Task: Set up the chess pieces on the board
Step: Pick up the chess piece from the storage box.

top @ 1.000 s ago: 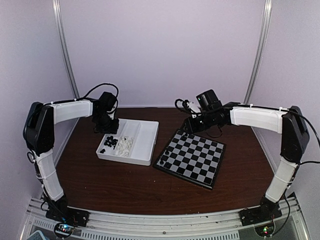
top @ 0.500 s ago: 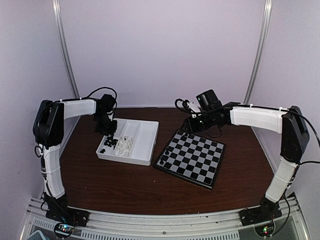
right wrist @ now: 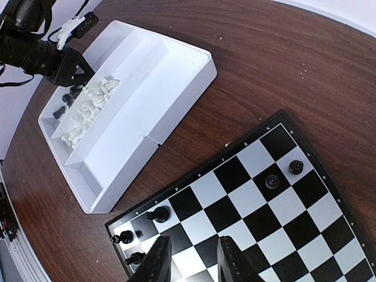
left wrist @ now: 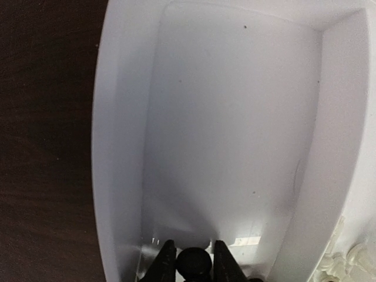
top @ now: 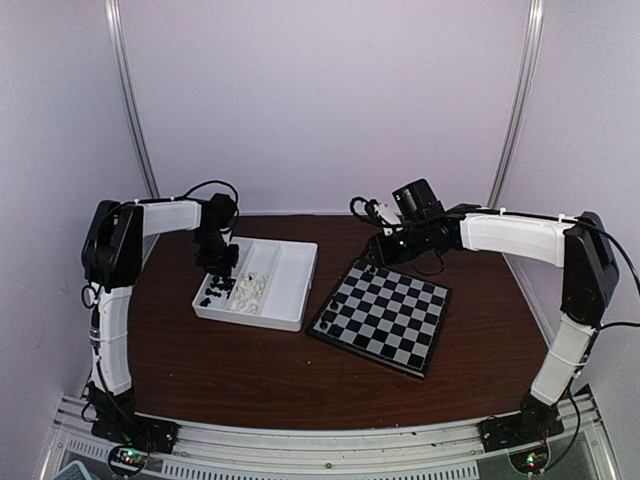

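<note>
Left wrist: left claw (left wrist: 194,251) seemingly pinches black piece (left wrist: 193,264) in white tray (left wrist: 117,147); right claw (right wrist: 195,244) parted above board (right wrist: 282,194)

Lab test cell, blank white walls (top: 320,100), metal frame posts (top: 131,100)

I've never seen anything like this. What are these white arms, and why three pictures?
These are two robot arms bolted to a table, each ending in a two-finger gripper. The wide picture comes from a camera above and behind them; the other two come from cameras on the wrists. On the table lie a white tray of small black and white chess pieces and a board with a few black pieces on it. The left gripper is down in the tray, fingers tight on either side of a black piece. The right gripper hangs open over the board, holding nothing.
</note>
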`<state>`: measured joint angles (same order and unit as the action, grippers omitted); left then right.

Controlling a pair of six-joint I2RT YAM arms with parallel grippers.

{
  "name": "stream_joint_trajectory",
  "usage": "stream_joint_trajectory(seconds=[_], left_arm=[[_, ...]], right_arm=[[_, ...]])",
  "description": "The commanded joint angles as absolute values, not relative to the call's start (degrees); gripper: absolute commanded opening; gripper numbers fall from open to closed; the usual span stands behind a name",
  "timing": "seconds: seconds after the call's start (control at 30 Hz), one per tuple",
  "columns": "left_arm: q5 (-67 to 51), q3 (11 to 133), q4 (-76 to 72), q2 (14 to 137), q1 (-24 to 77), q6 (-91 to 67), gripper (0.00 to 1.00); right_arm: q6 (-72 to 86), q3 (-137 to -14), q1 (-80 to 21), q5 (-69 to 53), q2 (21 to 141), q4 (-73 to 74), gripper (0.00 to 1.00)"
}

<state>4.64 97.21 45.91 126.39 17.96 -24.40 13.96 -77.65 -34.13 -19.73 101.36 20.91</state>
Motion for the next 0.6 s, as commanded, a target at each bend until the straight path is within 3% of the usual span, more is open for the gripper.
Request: stream_joint_trajectory(seconds=[0.0,0.2,0.57], left_arm=[[4.2,99.6,48.7,127.7,17.8,-25.4,0.21],[1.9,100.0,48.6,126.5,17.8,-25.5,0.12],[-2.4,91.2,40.8,112.3,17.8,-28.0,0.13]], right_arm=[[14.5,-78.0,-34.4,-20.6,99.5,19.7,0.29],[14.3,-77.8,-34.4,-20.8,98.9,19.9,0.3],[15.5,-77.8,-34.4,-23.2,99.6,17.8,0.29]])
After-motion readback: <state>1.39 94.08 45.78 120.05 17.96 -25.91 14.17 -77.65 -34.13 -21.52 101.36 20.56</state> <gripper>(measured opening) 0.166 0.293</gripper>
